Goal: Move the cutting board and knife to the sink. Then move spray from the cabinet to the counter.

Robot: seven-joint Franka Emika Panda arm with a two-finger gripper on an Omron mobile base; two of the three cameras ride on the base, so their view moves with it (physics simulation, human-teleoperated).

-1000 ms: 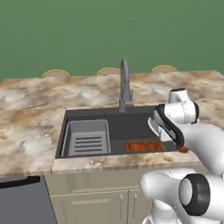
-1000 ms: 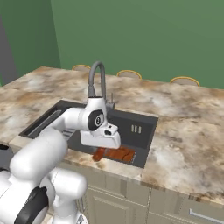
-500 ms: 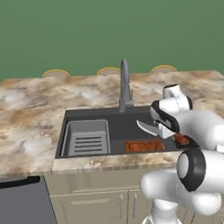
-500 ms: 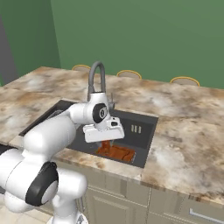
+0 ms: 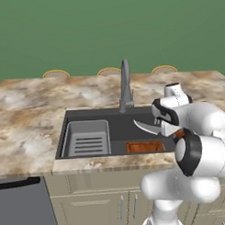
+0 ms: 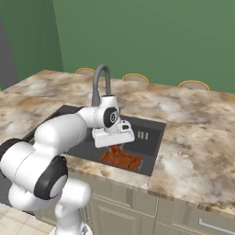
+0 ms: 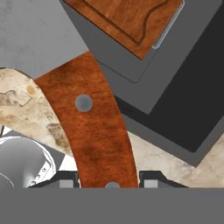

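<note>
Knife (image 5: 148,127) hangs above the sink (image 5: 115,115), its handle pinched in the gripper (image 7: 109,178). Cutting board (image 6: 121,160) lies in the near right of the sink.

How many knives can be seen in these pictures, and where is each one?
1. The knife is held by its reddish-brown handle in the gripper, with its blade over the sink, above the cutting board. Others may be hidden behind the arm.

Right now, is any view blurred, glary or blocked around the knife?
Left base view: evenly lit, no glare, knife blade sharp over the sink. Right base view: the gripper hides the knife. Hand view: handle huge and close, cutting board cropped.
</note>
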